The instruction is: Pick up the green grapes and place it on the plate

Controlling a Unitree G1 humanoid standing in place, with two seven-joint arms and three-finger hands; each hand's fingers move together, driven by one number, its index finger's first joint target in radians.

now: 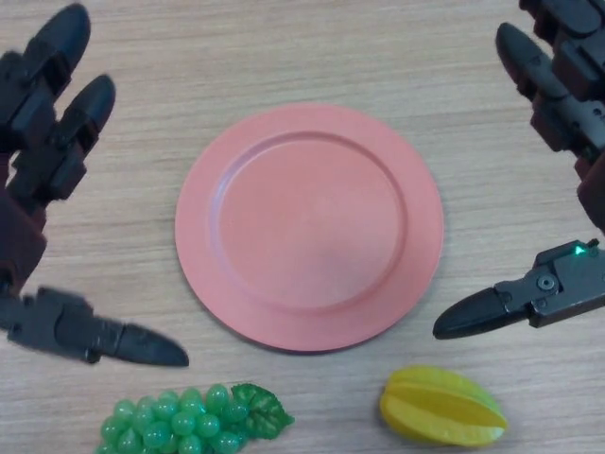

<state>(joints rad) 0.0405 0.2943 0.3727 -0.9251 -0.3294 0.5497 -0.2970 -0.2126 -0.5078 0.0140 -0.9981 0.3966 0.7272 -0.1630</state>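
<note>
A bunch of green grapes (185,420) with a green leaf lies on the table at the bottom left, partly cut off by the view's lower edge. A round pink plate (309,227) sits empty in the middle of the table. My left hand (38,161) is at the left edge, open, fingers straight and thumb pointing right just above the grapes, apart from them. My right hand (567,104) is at the right edge, open and empty, its thumb pointing toward the plate's right rim.
A yellow starfruit (440,407) lies at the bottom right, below the plate and under my right thumb. The table is light wood.
</note>
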